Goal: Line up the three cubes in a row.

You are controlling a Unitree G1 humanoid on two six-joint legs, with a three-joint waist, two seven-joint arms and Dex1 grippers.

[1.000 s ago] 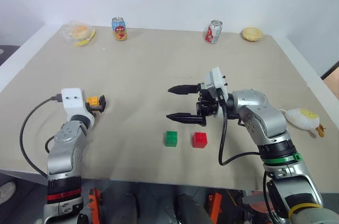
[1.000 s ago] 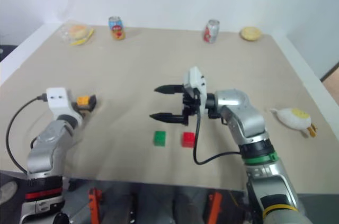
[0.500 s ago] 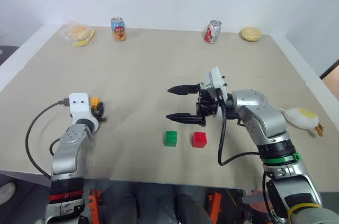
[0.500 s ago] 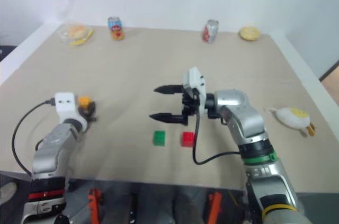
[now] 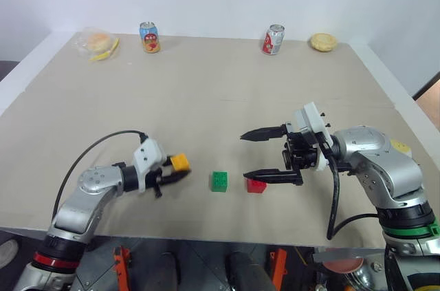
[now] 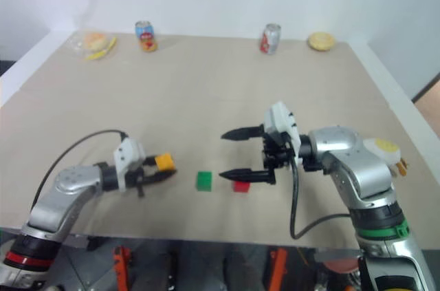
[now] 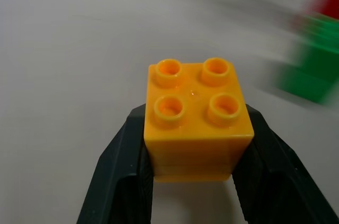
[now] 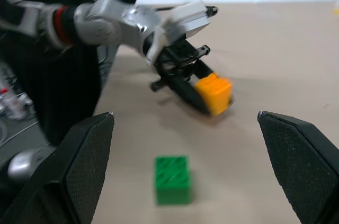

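My left gripper (image 5: 177, 168) is shut on the orange-yellow cube (image 5: 180, 161), holding it low over the table just left of the green cube (image 5: 220, 181). In the left wrist view the studded orange-yellow cube (image 7: 197, 118) sits between the black fingers (image 7: 119, 176). The red cube (image 5: 256, 186) lies right of the green one, a small gap between them. My right gripper (image 5: 245, 157) stands open and level, pointing left, its lower finger crossing over the red cube. The right wrist view looks past the green cube (image 8: 172, 179) to the held orange-yellow cube (image 8: 213, 92).
At the table's far edge stand an orange can (image 5: 148, 36) and a red can (image 5: 273, 40), with a bagged burger (image 5: 98, 42) at the left and a bun (image 5: 323, 42) at the right. A white plush toy (image 5: 400, 146) lies behind my right arm.
My left gripper closed on the orange-yellow cube and carried it right, close to the green cube. My right gripper drew back to the right, still open.
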